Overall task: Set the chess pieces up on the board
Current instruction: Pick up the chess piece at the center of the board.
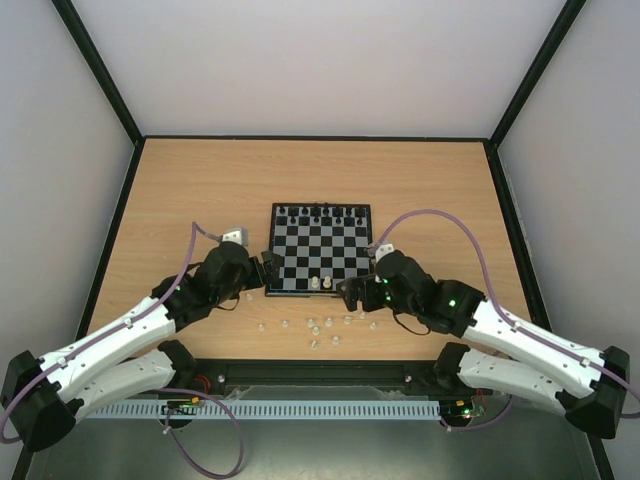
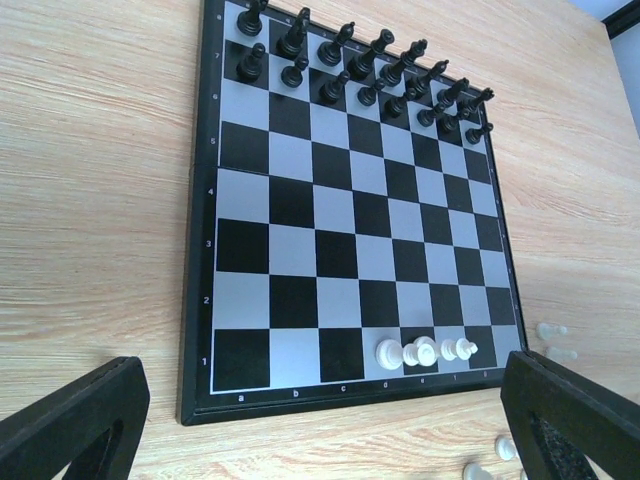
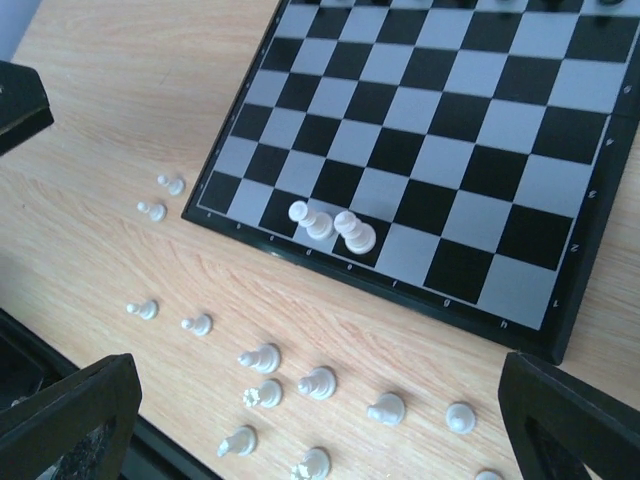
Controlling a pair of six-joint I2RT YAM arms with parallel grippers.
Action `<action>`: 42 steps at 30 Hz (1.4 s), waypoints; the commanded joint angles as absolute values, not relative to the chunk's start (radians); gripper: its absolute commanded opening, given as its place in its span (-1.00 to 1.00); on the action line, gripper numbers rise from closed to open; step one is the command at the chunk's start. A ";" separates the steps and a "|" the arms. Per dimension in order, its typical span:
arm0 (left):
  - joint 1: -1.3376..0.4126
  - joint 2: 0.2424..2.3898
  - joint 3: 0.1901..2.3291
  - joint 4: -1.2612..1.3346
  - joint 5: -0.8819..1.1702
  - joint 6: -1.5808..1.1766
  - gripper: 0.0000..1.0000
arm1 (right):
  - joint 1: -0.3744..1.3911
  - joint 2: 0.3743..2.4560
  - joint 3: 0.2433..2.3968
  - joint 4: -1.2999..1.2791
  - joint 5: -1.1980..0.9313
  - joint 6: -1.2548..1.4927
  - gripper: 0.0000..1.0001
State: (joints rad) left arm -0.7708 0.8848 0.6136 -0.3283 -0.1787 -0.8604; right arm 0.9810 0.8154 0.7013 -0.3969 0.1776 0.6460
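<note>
Two grippers, one board, two sets of pieces.

Left gripper [image 2: 320, 445]: jaws spread as wide as they go, nothing between them. It hangs low at the near left corner of the board.

Right gripper [image 3: 320, 425]: jaws equally wide, holding nothing. It is poised above the loose pieces by the near right corner of the board.

Board [image 1: 320, 248]: flat on the wooden table [image 1: 180, 190], central, between the two grippers. It has black and pale squares and a thin black border. Border lettering is legible from the left wrist view: files a, b, c, d, e along the near edge, and ranks 1, 2, 3, 4, 6, 7 up the left side. The other characters are too small to read.

Black pieces [image 2: 370, 75]: upright in two rows on the far two ranks.

White pieces on board [image 2: 425, 351]: a tight group on rank 1, around the middle files. The exact count is unclear.

Loose white pieces [image 3: 318, 382]: roughly a dozen, scattered on the table just off the board's near edge. All stand upright.
</note>
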 commanded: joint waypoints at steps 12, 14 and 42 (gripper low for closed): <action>-0.768 0.868 0.548 -0.356 -0.073 -0.839 0.99 | 1.013 1.141 0.814 -0.596 0.065 0.687 0.42; -0.767 0.850 0.534 -0.352 -0.068 -0.839 0.99 | 1.044 1.181 0.821 -0.595 0.094 0.699 0.20; -0.766 0.811 0.506 -0.337 -0.074 -0.841 0.99 | 1.094 1.431 0.835 -0.553 0.156 0.638 -0.36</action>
State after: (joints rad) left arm -0.7708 0.8078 0.5163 -0.3500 -0.0814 -0.8421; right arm 1.0988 1.4109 0.8165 -0.5404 0.1474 0.6540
